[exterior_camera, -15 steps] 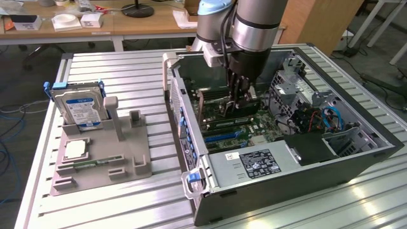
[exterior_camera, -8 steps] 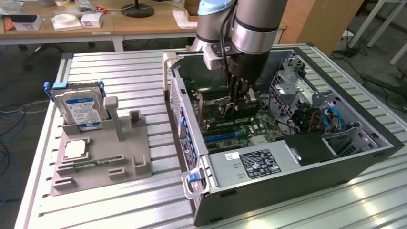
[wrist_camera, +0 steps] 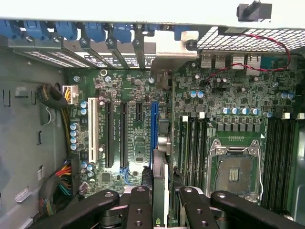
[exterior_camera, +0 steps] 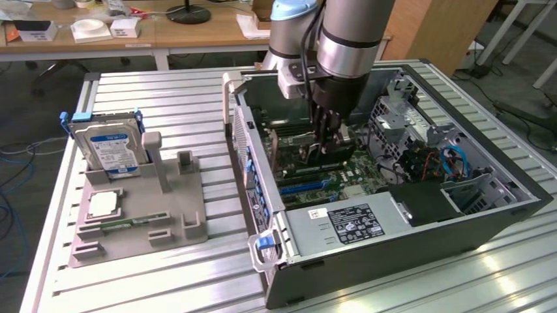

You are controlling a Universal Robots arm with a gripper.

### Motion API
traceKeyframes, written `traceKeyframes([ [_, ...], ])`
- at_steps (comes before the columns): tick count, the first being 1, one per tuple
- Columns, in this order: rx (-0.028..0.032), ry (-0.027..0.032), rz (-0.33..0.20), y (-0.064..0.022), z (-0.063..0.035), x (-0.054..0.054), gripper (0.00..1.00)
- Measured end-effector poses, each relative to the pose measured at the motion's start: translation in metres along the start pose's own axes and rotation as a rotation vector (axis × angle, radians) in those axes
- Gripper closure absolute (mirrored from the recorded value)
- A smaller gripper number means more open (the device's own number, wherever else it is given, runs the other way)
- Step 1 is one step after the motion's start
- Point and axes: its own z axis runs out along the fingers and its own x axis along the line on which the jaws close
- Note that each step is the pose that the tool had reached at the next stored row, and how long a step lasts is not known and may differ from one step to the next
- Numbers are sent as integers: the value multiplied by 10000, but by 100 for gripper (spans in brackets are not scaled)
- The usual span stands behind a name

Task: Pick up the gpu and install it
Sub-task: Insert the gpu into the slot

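No legible text or labels

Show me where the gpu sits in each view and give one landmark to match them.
Exterior view: the gpu is inside the open computer case, under the arm, largely hidden.
Wrist view: the gpu stands edge-on between the jaws, in line with the blue slot.
Shared landmark: the blue slot on the motherboard.

Even overhead light, glare on table slats [exterior_camera: 487, 261], case interior shadowed, slightly soft

Ext high; wrist close (both motherboard [wrist_camera: 143, 119]).
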Motion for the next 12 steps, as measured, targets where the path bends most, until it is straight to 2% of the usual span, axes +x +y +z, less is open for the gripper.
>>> traceKeyframes([
  [12, 0, -1, 0, 15, 66, 31, 74],
])
